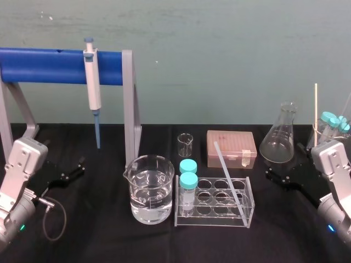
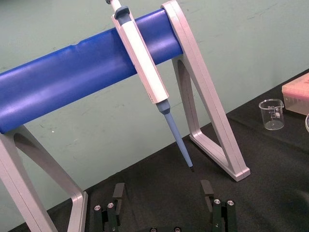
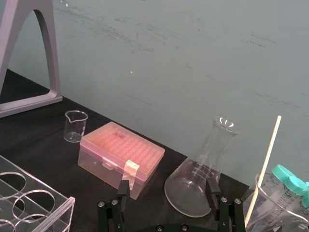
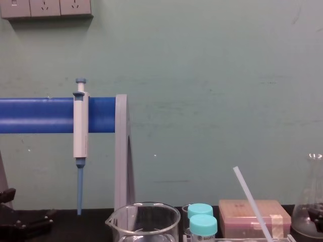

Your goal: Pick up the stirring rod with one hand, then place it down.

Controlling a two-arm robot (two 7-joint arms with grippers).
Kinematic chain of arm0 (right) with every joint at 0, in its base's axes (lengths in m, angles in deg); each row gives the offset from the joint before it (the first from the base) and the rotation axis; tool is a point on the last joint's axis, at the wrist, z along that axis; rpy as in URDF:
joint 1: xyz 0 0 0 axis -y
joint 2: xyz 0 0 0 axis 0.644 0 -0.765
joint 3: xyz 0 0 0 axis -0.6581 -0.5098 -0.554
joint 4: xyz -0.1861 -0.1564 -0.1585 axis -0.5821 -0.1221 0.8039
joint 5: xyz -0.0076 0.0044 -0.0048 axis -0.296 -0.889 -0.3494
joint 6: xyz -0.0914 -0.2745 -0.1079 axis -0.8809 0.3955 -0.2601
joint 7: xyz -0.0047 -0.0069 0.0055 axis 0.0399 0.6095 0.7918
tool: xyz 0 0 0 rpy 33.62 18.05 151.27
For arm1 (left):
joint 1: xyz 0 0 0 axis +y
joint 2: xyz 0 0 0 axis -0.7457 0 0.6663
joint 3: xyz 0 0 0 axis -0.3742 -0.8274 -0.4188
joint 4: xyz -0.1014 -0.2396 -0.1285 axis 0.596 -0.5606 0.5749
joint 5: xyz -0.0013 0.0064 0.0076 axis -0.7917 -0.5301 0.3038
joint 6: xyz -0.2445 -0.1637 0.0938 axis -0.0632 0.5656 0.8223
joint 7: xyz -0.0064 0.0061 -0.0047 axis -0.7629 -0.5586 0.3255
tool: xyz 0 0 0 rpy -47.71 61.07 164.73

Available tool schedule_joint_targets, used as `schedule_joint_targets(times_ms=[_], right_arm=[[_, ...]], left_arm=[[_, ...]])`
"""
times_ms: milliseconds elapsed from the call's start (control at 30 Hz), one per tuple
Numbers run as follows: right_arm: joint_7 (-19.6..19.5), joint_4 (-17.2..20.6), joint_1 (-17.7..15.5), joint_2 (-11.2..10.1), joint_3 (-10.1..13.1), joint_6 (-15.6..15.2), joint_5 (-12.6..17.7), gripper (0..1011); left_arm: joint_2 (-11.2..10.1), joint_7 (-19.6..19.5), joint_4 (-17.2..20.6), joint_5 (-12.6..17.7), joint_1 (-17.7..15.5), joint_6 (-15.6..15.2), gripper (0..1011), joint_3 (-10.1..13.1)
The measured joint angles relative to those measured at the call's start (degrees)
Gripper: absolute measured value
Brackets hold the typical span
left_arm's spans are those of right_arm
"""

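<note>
Nearest at left, my left gripper (image 2: 162,189) waits spread wide and empty. At centre, the stirring rod (image 1: 229,176) leans tilted in the clear rack (image 1: 211,220) beside the water beaker (image 1: 149,192). Farther right, my right gripper (image 3: 167,187) is equally wide and empty.

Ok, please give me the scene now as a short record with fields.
rod: leaning in the clear tube rack, lower end inside, no claw on it
left claw: open, low over the black table, facing the pipette stand
right claw: open, low, facing the flask
beaker: holds water, left of the rack
task: rod not yet picked up
</note>
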Motion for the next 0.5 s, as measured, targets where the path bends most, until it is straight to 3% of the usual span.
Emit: schedule_joint_targets(times_ms=[500], right_arm=[[0.0, 0.0, 0.0, 0.0, 0.0, 0.0, 0.0, 1003]], left_arm=[[0.0, 0.0, 0.0, 0.0, 0.0, 0.0, 1000, 0.0]])
